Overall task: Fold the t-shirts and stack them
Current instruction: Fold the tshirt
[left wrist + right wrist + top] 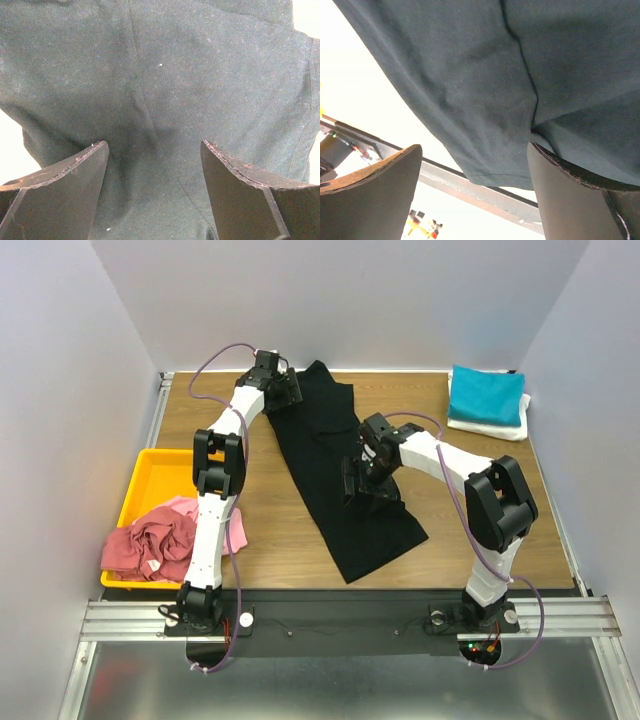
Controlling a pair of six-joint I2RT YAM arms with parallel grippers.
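Black t-shirt (320, 460) under left end effector (154, 143) at far end, right end effector (475, 146) mid-length, both wide open, empty.

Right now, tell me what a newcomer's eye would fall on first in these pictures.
A long black t-shirt lies slantwise across the middle of the table, with the left fingers and right fingers open over it. At the left edge a yellow tray holds a crumpled dusty red shirt and a pink shirt. At the far right corner a folded teal shirt sits on a white shirt.
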